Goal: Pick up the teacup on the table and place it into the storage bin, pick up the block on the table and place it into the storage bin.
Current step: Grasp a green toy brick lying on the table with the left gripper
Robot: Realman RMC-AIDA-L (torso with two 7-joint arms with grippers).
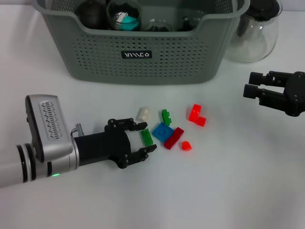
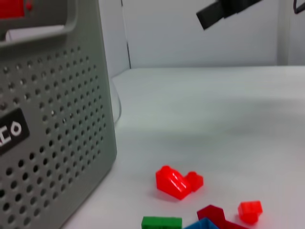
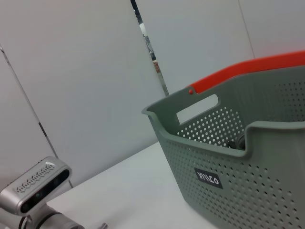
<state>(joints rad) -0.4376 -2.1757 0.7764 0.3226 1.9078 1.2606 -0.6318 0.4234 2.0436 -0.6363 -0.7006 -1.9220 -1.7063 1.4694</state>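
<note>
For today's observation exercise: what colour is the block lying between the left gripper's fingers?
Green block, seen best in the head view.

Small green block [image 1: 147,137] before grey-green storage bin [image 1: 143,62]

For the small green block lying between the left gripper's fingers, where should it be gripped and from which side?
Grip the green block by its two short ends, coming in low along the table from the robot's left, as the left gripper is already placed. The block lies flat and narrow, its long axis roughly across the gap between the open fingers, which straddle it. The blue block sits close beside it, so a narrow closing is probably safest.
</note>
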